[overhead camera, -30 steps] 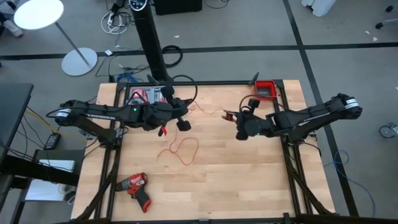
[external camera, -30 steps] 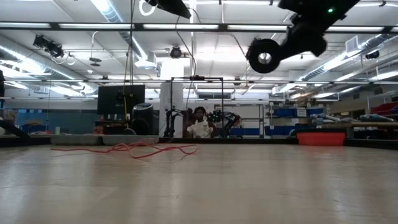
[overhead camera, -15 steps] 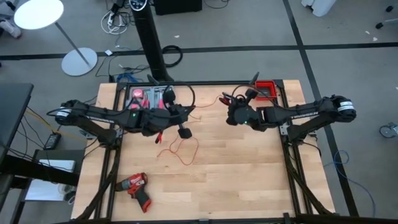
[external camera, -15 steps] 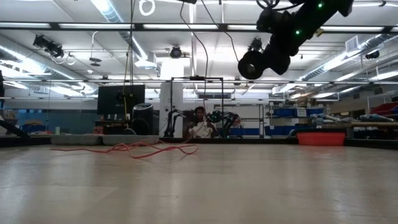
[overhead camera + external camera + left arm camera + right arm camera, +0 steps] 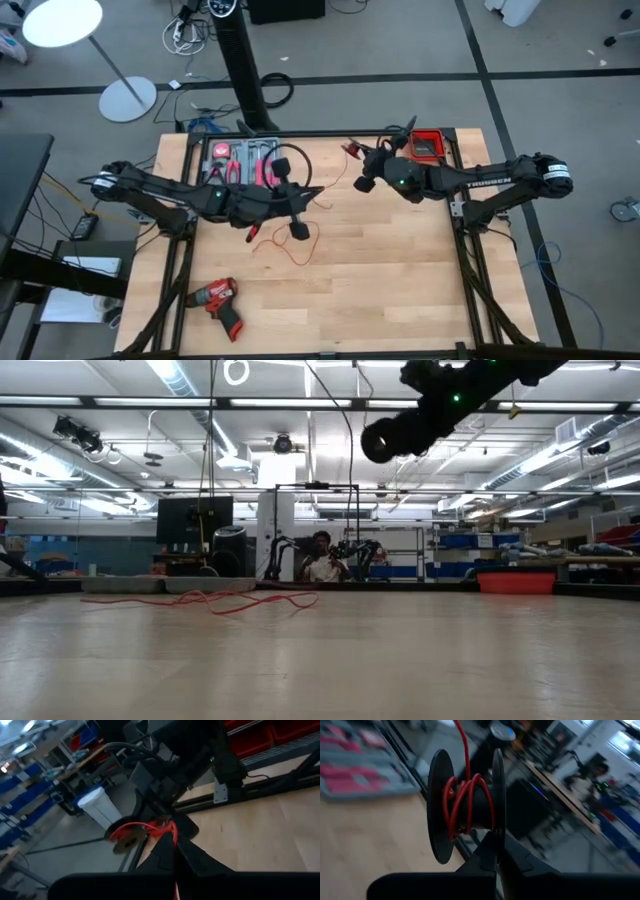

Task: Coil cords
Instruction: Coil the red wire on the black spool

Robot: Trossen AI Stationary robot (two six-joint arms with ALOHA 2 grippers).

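A red-and-black cordless drill (image 5: 220, 305) lies at the near left of the pale wooden surface (image 5: 400, 280). At the far left edge sits a grey tray of red-handled hand tools (image 5: 240, 158). The left claw (image 5: 296, 212) hangs above the middle of the surface, its fingers closed; a black loop of the arm's cable shows just beside it. Below it, the thin bright red wire (image 5: 290, 238) lies in loose loops on the wood, one strand rising toward the arms. The right claw (image 5: 362, 172) is held high near the far edge, fingers closed on a black plastic spool (image 5: 465, 812) with red turns wound around its core. A small red bin (image 5: 428, 143) stands at the far right corner.
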